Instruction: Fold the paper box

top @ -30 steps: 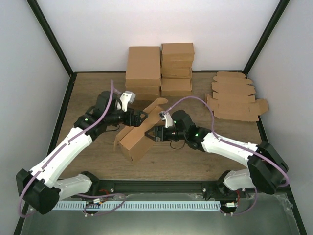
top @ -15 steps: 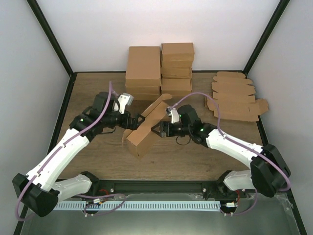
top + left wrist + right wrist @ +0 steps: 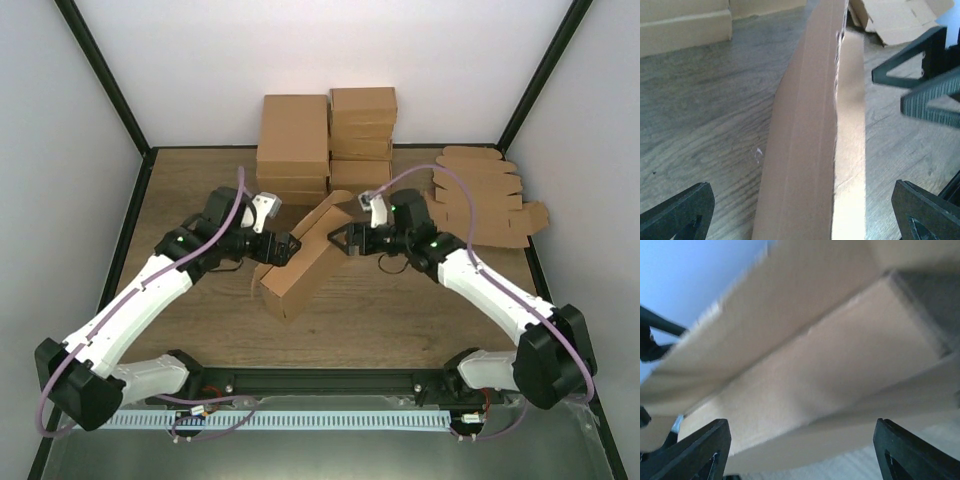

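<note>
The paper box (image 3: 298,267) is a long brown carton lying slantwise mid-table, one end near the front and the other toward the stacks. My left gripper (image 3: 284,249) is open beside its left flank. In the left wrist view the paper box (image 3: 807,150) runs up between the wide-spread jaws of the left gripper (image 3: 805,207) without touching either finger. My right gripper (image 3: 340,241) is open at the carton's far right end. In the right wrist view the paper box (image 3: 815,360) fills the frame just beyond the right gripper (image 3: 802,447), whose fingers hold nothing.
Stacks of folded brown boxes (image 3: 330,140) stand at the back centre. Flat cardboard blanks (image 3: 482,195) lie in a pile at the back right. The right gripper's fingers (image 3: 922,87) show in the left wrist view, past the carton.
The box has settled lower and longer on the table. My right gripper has drawn back and to the right, opening wider. My left gripper has opened fully beside the box.
</note>
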`<control>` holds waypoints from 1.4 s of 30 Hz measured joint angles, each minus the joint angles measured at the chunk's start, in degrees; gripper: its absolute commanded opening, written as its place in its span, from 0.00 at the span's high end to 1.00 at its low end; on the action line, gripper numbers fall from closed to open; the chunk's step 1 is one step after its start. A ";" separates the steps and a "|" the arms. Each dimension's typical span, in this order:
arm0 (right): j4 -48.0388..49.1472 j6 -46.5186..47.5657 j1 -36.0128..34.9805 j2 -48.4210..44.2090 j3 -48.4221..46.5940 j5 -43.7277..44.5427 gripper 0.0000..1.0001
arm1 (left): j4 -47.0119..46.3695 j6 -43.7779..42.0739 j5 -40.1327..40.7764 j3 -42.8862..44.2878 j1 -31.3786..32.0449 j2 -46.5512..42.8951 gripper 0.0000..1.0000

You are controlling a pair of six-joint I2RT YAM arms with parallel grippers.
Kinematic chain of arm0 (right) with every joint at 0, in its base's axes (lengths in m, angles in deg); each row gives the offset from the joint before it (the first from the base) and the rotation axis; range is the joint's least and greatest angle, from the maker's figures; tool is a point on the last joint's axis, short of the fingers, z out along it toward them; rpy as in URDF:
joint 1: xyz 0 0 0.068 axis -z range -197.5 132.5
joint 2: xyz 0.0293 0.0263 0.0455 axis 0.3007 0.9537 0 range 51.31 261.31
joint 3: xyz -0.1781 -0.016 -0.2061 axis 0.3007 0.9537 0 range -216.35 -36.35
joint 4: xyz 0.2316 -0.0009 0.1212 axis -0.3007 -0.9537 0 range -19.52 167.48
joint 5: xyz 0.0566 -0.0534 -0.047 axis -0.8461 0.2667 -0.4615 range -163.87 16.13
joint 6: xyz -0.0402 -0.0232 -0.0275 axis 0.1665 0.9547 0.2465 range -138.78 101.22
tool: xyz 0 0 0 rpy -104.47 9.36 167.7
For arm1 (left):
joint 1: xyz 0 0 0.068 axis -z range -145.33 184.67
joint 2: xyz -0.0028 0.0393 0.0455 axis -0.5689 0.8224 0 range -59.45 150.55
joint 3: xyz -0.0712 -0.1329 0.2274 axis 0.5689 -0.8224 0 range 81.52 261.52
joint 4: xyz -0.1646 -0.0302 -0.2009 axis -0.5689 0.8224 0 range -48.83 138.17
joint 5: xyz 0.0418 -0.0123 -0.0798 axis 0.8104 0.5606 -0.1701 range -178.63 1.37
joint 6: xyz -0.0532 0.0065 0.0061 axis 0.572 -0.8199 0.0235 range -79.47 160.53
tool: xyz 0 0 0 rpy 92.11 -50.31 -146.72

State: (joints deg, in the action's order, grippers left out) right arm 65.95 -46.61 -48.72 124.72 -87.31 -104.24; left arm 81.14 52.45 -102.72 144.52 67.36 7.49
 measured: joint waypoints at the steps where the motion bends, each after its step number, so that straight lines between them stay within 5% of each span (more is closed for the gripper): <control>1: -0.24 1.29 1.27 -0.31 -0.94 0.28 0.21 | 0.00 0.00 0.20 0.46 0.00 0.11 0.00; 5: -0.52 7.98 3.48 -0.70 -5.25 3.17 0.24 | -0.68 0.04 0.52 2.78 0.04 1.14 0.00; 13: -0.07 26.75 3.39 0.61 -12.20 8.57 0.47 | -1.60 0.04 2.73 4.37 1.09 7.78 0.01; 26: -5.25 54.97 4.39 9.42 -18.23 8.26 0.38 | -1.66 0.02 5.97 6.45 3.04 9.90 0.02; 42: -7.02 67.80 10.25 17.57 -23.30 0.50 0.26 | -1.73 -0.13 5.25 6.45 3.04 10.93 0.04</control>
State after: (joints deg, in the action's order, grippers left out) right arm 58.93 21.19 -38.47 142.29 -110.60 -103.73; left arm 79.41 52.32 -97.47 150.97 70.40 18.41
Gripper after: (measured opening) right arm 0.753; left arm 0.964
